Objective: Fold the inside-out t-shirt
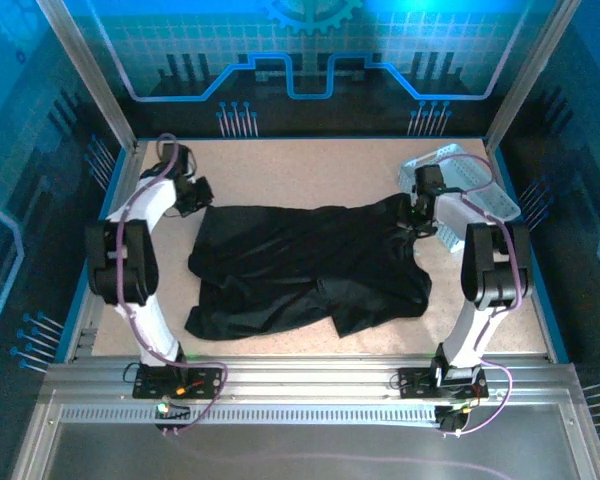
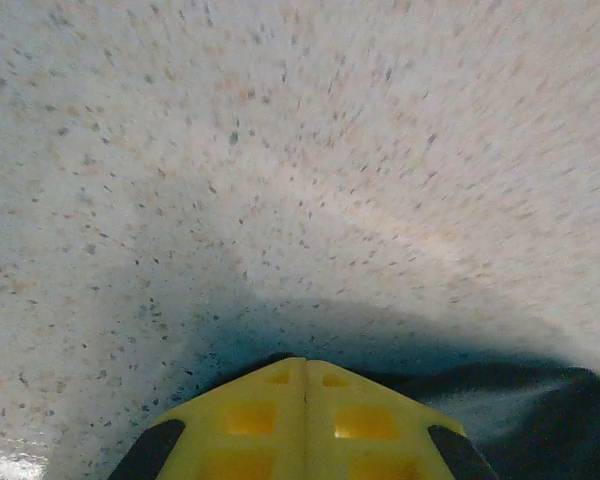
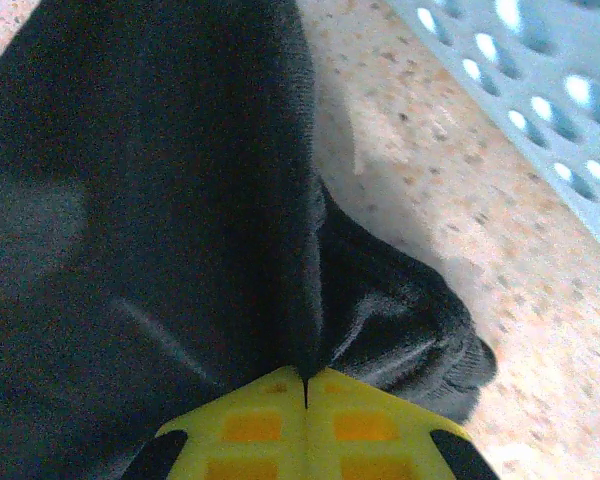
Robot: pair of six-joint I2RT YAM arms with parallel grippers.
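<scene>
The inside-out t-shirt [image 1: 310, 265] is black and lies spread and rumpled across the middle of the table. My left gripper [image 1: 194, 196] is at its far left corner. In the left wrist view the yellow fingers [image 2: 270, 420] meet flush, and a thin black edge of the shirt [image 2: 540, 395] runs from under their tips to the right. My right gripper [image 1: 417, 214] is at the far right corner. Its fingers [image 3: 250, 430] are shut on a raised fold of the black shirt [image 3: 160, 200], which bunches up into the seam between them.
A light grey perforated tray [image 1: 472, 182] lies tilted at the back right, just behind the right arm, and its edge [image 3: 540, 90] runs close to the held corner. Bare speckled tabletop [image 2: 300, 150] lies beyond the left gripper. Blue walls and metal posts frame the table.
</scene>
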